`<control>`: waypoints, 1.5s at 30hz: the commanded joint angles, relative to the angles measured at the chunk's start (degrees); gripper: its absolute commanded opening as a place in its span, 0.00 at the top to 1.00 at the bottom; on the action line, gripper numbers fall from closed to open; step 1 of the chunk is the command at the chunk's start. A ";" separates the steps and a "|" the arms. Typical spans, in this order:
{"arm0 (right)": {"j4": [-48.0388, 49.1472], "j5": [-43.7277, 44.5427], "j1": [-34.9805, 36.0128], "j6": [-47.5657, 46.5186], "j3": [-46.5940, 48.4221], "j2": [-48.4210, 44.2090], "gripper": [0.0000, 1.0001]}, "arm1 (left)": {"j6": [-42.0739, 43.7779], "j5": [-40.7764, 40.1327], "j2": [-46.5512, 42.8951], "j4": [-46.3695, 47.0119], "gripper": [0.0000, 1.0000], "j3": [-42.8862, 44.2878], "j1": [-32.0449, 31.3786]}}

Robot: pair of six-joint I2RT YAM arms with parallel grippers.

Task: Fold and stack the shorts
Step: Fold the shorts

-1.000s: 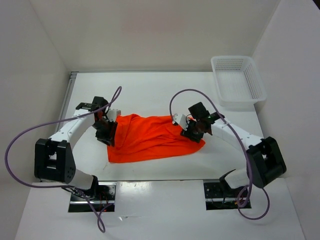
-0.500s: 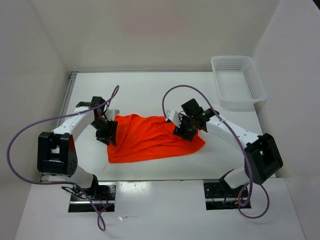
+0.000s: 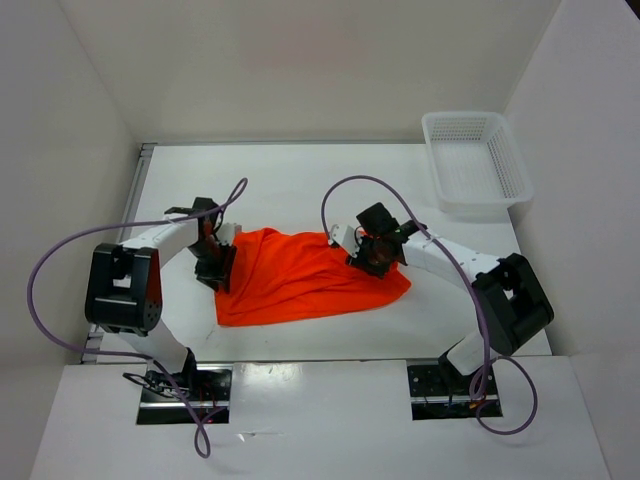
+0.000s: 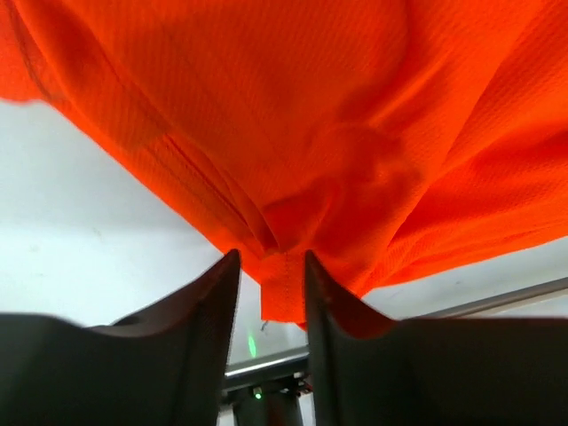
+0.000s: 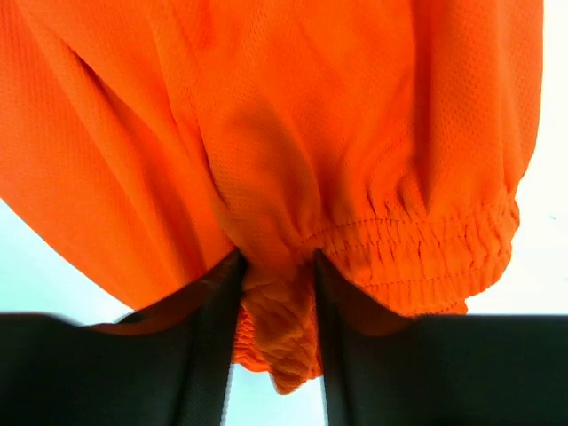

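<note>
Shorts [image 3: 300, 275] on tabletop [image 3: 300, 190]: we logged left jaws closing on a fabric fold, right jaws on the waistband [image 5: 426, 240]. Risk, we judged: thin fabric could slip free mid-fold.

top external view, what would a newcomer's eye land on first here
The orange shorts stand out most, a bright heap at the middle of the white table. The left tool is closing on fabric at their left edge, and the right tool is closing on the gathered waistband at their right end. A white mesh basket sits apart at the far right corner.
</note>
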 commanded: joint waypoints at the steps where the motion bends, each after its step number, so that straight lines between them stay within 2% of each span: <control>1: 3.01 1.30 0.47 0.84 -0.53 -0.27 0.62 | 0.16 2.07 1.58 0.84 0.61 1.33 -0.08; 2: 3.01 1.30 0.47 0.84 -0.53 -0.27 0.68 | 0.16 2.69 1.59 0.83 0.63 0.81 -0.08; 6: 3.01 2.00 0.47 0.31 -1.06 -0.27 0.81 | 0.16 4.88 2.20 -1.01 0.74 -0.34 -0.08; 9: 3.01 2.00 0.47 0.31 -0.54 0.25 0.87 | 0.16 4.89 2.20 -1.01 0.74 -0.34 -0.08; 13: 3.01 2.00 0.47 0.31 -0.01 0.78 0.91 | 0.16 5.51 3.25 -1.01 0.81 0.79 -0.08; 14: 3.01 2.00 0.47 0.31 -0.01 0.78 0.93 | 0.16 6.20 3.26 -1.01 0.90 0.80 -0.08; 17: 3.01 2.00 0.47 -0.22 -0.01 0.78 1.00 | 0.16 6.21 3.26 -1.01 1.00 2.02 -0.08; 25: 0.82 1.92 0.47 0.92 6.66 -0.35 1.00 | 0.16 6.21 0.80 -9.44 1.00 15.21 2.03; 33: -10.34 -0.37 -0.06 -6.54 4.30 -9.23 1.00 | 0.16 6.83 -6.40 -24.02 1.00 11.52 2.03; 35: -13.41 -0.37 -2.68 -9.51 5.61 -11.94 1.00 | 0.16 4.73 -9.38 -26.84 1.00 11.52 2.03; 39: -21.40 -2.56 -8.05 -15.76 6.15 -15.64 1.00 | 0.16 -3.27 -15.37 -26.85 1.00 8.99 4.92; 42: -22.66 -2.57 -10.08 -20.68 3.70 -16.35 1.00 | 0.16 -4.69 -15.99 -26.85 1.00 6.09 6.95; 45: -23.27 -5.36 -10.69 -22.02 3.07 -16.35 1.00 | 0.16 -5.74 -15.46 -26.85 1.00 3.53 5.38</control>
